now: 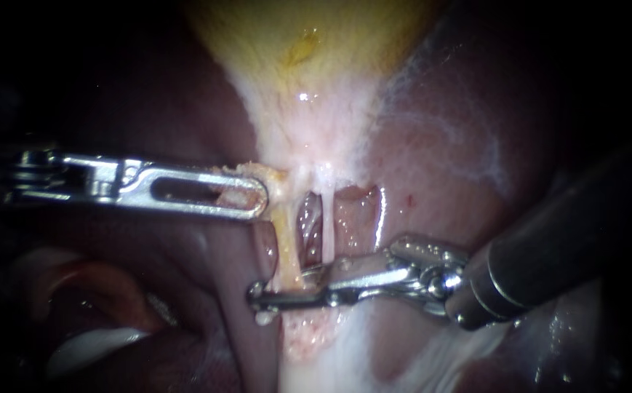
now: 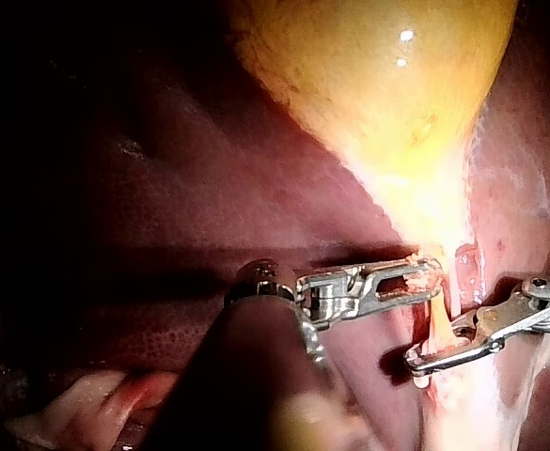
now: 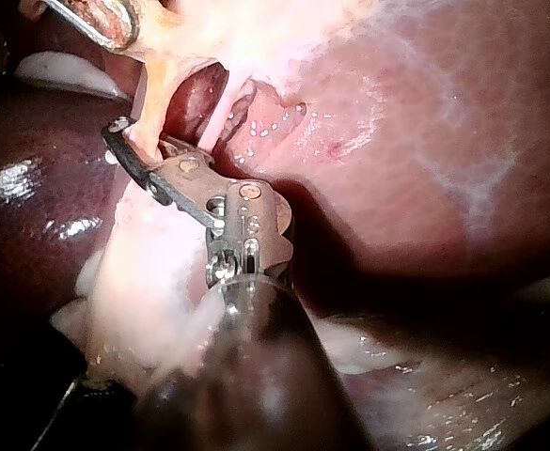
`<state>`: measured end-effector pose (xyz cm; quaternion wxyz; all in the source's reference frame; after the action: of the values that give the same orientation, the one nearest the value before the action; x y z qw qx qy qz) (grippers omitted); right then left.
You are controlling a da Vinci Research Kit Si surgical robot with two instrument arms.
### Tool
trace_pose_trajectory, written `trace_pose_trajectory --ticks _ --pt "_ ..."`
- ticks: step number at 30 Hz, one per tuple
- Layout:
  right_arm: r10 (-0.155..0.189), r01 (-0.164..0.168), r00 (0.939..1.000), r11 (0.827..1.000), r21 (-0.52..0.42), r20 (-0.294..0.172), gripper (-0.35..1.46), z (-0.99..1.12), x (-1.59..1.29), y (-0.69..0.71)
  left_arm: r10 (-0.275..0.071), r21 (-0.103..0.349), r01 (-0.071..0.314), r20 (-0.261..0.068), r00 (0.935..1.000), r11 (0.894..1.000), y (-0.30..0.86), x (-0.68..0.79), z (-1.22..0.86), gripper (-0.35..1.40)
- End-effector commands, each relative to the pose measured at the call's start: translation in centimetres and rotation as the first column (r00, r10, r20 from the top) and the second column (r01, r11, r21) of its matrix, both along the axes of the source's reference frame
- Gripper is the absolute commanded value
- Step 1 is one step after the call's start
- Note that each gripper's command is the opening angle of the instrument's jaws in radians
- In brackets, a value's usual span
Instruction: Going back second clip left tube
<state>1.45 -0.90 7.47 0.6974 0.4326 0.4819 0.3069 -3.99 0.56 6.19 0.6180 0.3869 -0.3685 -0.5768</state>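
left tube (image 1: pixel 286 251) | between right pincer (image 1: pixel 261 295), narrowly parted; left pincer (image 1: pixel 257 195) clamps gallbladder (image 1: pixel 308 109) neck tissue

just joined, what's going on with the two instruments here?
The left instrument has its jaws shut on pale tissue just below the gallbladder, holding it off to the side. The right instrument lies with its tip across the lower end of the left tube, the yellowish one. The thinner right tube runs beside it. The liver lies around them. I cannot make out a clip on either tube in these views.
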Motion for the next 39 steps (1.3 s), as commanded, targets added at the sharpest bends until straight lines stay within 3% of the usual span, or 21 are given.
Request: trace_pose_trajectory --ticks 1,3,6,9,13,14,19,28,39 --pt "0.001 -0.001 1.0000 1.000 0.000 0.000 -0.35 0.00 0.01 0.00 0.000 0.000 0.000 0.000 1.0000 1.000 0.00 0.00 0.00 -0.35" --pt "0.000 0.000 1.0000 1.000 -0.016 -0.008 -0.35 0.00 0.03 0.00 0.000 0.000 0.000 0.000 1.0000 1.000 0.00 0.00 0.00 -0.35" --pt "-0.004 0.000 0.9989 0.997 -0.080 -0.046 0.08 -0.02 0.04 -0.02 0.000 0.000 0.000 0.000 1.0000 1.000 0.00 0.00 0.00 -0.35" --pt "-0.005 -0.002 0.9982 0.991 -0.131 -0.059 0.34 -0.04 0.08 -0.02 0.000 0.000 0.000 0.000 1.0000 1.000 0.00 0.00 0.00 -0.35" --pt "0.016 -0.031 0.9981 0.966 -0.257 -0.060 0.49 -0.04 0.14 -0.01 0.000 0.000 0.000 0.000 1.0000 1.000 0.00 0.00 0.00 -0.35" --pt "0.026 -0.040 0.9981 0.961 -0.273 -0.055 0.49 -0.03 0.14 0.00 0.000 0.000 0.000 0.000 1.0000 1.000 0.00 0.00 0.00 -0.35" --pt "0.011 -0.034 0.9975 0.937 -0.348 -0.070 0.50 -0.02 0.09 0.01 0.000 0.000 0.000 0.000 1.0000 1.000 0.00 0.01 0.00 -0.35" --pt "0.000 -0.033 0.9968 0.911 -0.412 -0.080 0.50 -0.03 -0.15 0.09 0.001 0.000 -0.001 0.000 1.0000 1.000 0.00 0.02 0.00 -0.35" --pt "-0.042 -0.029 0.9935 0.806 -0.591 -0.106 0.50 -0.50 -0.92 0.46 0.001 0.000 -0.001 0.001 1.0000 1.000 -0.01 0.02 0.00 -0.35"
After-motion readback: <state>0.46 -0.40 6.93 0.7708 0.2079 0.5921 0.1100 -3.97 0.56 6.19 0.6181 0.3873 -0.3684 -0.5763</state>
